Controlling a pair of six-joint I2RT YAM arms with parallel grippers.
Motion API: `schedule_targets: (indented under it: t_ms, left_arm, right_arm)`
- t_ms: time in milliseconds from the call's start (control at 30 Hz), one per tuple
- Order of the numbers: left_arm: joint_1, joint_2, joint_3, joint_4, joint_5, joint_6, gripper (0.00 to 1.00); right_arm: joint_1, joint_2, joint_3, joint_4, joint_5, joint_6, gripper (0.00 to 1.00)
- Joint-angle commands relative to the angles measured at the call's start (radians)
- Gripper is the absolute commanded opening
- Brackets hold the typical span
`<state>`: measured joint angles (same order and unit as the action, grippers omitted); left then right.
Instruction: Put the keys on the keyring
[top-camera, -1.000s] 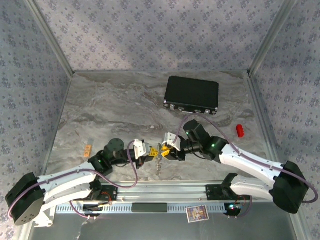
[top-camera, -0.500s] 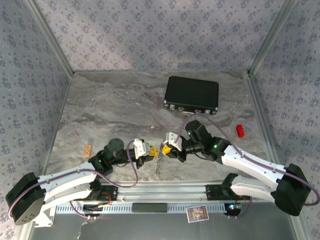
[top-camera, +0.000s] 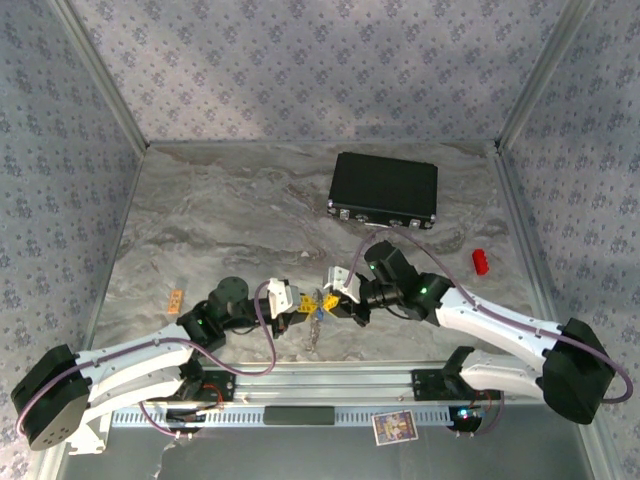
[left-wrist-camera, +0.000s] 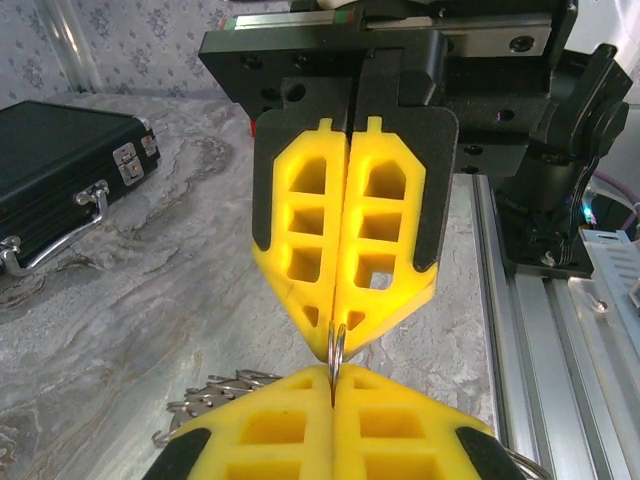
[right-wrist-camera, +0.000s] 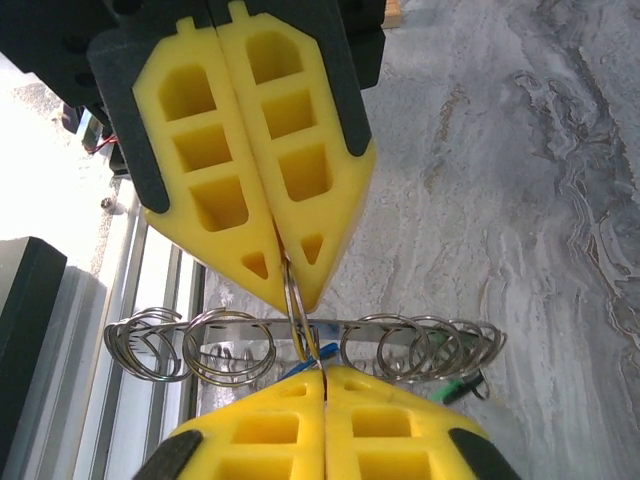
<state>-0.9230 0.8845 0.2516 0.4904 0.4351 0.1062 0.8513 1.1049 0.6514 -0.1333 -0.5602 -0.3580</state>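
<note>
My two grippers meet tip to tip over the near middle of the table. The left gripper (top-camera: 307, 308) (left-wrist-camera: 333, 372) and the right gripper (top-camera: 326, 303) (right-wrist-camera: 322, 375) are both shut on one small steel loop (left-wrist-camera: 336, 345) (right-wrist-camera: 296, 305) of the keyring. The rest of the keyring (right-wrist-camera: 230, 345) (left-wrist-camera: 215, 392), a strip carrying several wire loops, hangs below them (top-camera: 316, 327). The blue key (right-wrist-camera: 305, 366) shows just behind my right fingertips among the loops. The green key (right-wrist-camera: 458, 390) hangs at the strip's right end.
A black case (top-camera: 385, 190) (left-wrist-camera: 50, 170) lies at the back right. A small red object (top-camera: 481, 261) sits near the right wall and an orange tag (top-camera: 175, 298) at the left. The aluminium rail (top-camera: 330, 378) (left-wrist-camera: 530, 330) runs along the near edge.
The right gripper's jaws have come together on the loop, and its wrist shifted slightly. The left arm has stayed put, still gripping.
</note>
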Motion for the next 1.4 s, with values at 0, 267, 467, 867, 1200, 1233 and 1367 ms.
schedule_targets:
  t_ms: [0, 267, 467, 867, 1200, 1233, 1367]
  left_arm:
    - [0.001, -0.017, 0.005, 0.059, 0.042, 0.009, 0.00]
    - [0.001, -0.013, 0.004, 0.070, 0.043, 0.003, 0.00]
    - [0.000, -0.016, 0.006, 0.067, 0.042, 0.006, 0.00]
    - [0.000, -0.038, 0.060, -0.127, -0.031, 0.082, 0.22]
    - [0.001, -0.022, 0.128, -0.218, -0.009, 0.134, 0.20]
    - [0.001, -0.018, 0.132, -0.222, -0.006, 0.135, 0.19]
    - [0.001, -0.009, 0.140, -0.217, 0.006, 0.136, 0.15]
  right_arm:
    - [0.006, -0.034, -0.010, 0.024, 0.021, -0.001, 0.17]
    - [0.008, -0.057, -0.025, 0.070, -0.029, 0.016, 0.27]
    - [0.014, -0.022, -0.018, 0.102, -0.037, 0.026, 0.21]
    - [0.021, -0.011, 0.085, -0.075, 0.013, -0.068, 0.01]
    - [0.058, 0.046, 0.236, -0.309, 0.070, -0.177, 0.02]
    - [0.064, 0.046, 0.241, -0.308, 0.070, -0.178, 0.02]
    - [0.075, 0.058, 0.252, -0.302, 0.075, -0.179, 0.03]
